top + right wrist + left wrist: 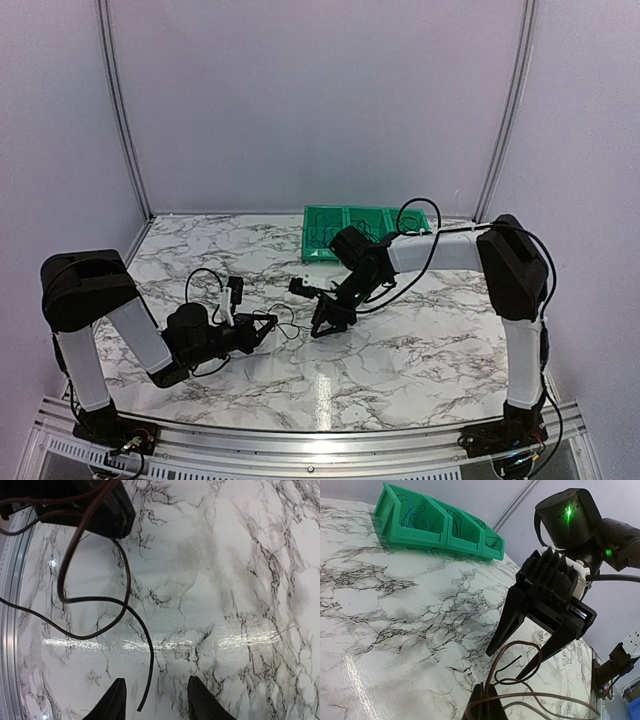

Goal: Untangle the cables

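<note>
The left gripper [268,323] sits low over the bench [430,340], closed on the cables [151,660], which loop out to its right at mid-bench. They look thin, light and limp, so they will likely drag and slip rather than hold any shape. A loose end is probably the best place to grip. One such end lies between the spread-open fingers of the right gripper [156,680]. The bins [350,232] stand far back, further right.

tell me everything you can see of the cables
The cables are very thin, dark, flexible wires, brownish up close, in loose loops over the marble table between the two grippers. The left gripper pinches them, with strands fanning out from it. A free end lies between the open fingers of the right gripper, not gripped.
</note>
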`<state>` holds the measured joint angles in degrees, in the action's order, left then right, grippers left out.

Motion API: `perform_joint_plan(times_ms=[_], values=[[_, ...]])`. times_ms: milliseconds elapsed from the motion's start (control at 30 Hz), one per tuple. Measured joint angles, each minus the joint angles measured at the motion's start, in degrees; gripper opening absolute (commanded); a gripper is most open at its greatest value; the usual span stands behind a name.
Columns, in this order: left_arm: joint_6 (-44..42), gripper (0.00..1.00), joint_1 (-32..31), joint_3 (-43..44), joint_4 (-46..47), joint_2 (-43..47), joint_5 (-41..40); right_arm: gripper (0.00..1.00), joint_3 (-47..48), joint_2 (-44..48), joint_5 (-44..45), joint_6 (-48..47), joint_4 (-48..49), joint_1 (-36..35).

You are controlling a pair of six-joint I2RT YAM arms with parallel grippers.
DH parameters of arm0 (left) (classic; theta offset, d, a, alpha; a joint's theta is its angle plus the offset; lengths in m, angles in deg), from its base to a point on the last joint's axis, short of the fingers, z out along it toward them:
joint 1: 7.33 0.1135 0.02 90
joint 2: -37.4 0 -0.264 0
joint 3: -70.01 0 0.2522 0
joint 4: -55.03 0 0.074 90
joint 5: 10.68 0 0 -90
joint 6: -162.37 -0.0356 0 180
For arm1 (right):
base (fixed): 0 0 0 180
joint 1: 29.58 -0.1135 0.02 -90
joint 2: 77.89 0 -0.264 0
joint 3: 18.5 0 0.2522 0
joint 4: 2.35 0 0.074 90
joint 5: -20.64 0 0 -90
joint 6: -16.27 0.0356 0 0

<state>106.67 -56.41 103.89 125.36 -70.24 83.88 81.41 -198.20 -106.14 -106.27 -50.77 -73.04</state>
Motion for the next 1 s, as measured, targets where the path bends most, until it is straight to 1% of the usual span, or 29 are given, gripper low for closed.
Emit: perform_joint_plan(times_ms=[67, 100, 200, 233, 433, 500, 533, 567, 633, 800, 900, 1000], values=[[0.0, 0.00, 0.0, 0.0, 0.0, 0.0, 0.0, 0.32, 0.2, 0.0, -0.2, -0.1, 0.0, 0.0], [0.0, 0.00, 0.0, 0.0, 0.0, 0.0, 0.0, 0.26, 0.4, 0.0, -0.2, 0.0, 0.0, 0.0], [0.0, 0.00, 0.0, 0.0, 0.0, 0.0, 0.1, 0.00, 0.9, 0.0, -0.5, 0.0, -0.1, 0.0], [0.0, 0.01, 0.0, 0.0, 0.0, 0.0, 0.1, 0.00, 1.1, -0.1, -0.7, 0.0, -0.1, 0.0], [0.1, 0.36, 0.0, -0.3, -0.5, 0.3, -0.9, 0.00, 1.5, -0.1, -1.2, 0.3, -0.6, 0.0], [0.4, 0.51, 0.0, -1.3, -2.3, 1.7, -2.5, 0.00, 1.5, 0.0, -0.9, 0.3, -0.6, 0.1], [1.0, 0.56, 0.0, -2.0, -3.7, 2.9, -3.4, 0.00, 1.4, 0.1, -0.5, 0.3, -0.6, 0.2], [1.7, 0.58, 0.0, -2.8, -5.1, 4.5, -4.4, 0.00, 1.4, 0.3, -0.1, 0.3, -0.6, 0.3], [3.0, 0.59, 0.0, -4.4, -8.8, 8.0, -6.4, 0.00, 1.3, 1.1, 0.8, 0.5, -0.5, 0.4], [6.6, 0.59, -0.1, -9.2, -14.8, 16.2, -10.2, 0.00, 1.2, 3.2, 3.9, 1.5, 0.4, 0.4], [7.5, 0.56, -0.1, -10.8, -17.1, 18.6, -10.9, 0.00, 1.2, 3.3, 5.9, 2.3, 1.0, 0.4], [7.7, 0.55, -0.2, -10.8, -18.4, 18.8, -10.5, 0.00, 1.2, 3.2, 7.5, 2.8, 1.4, 0.4]])
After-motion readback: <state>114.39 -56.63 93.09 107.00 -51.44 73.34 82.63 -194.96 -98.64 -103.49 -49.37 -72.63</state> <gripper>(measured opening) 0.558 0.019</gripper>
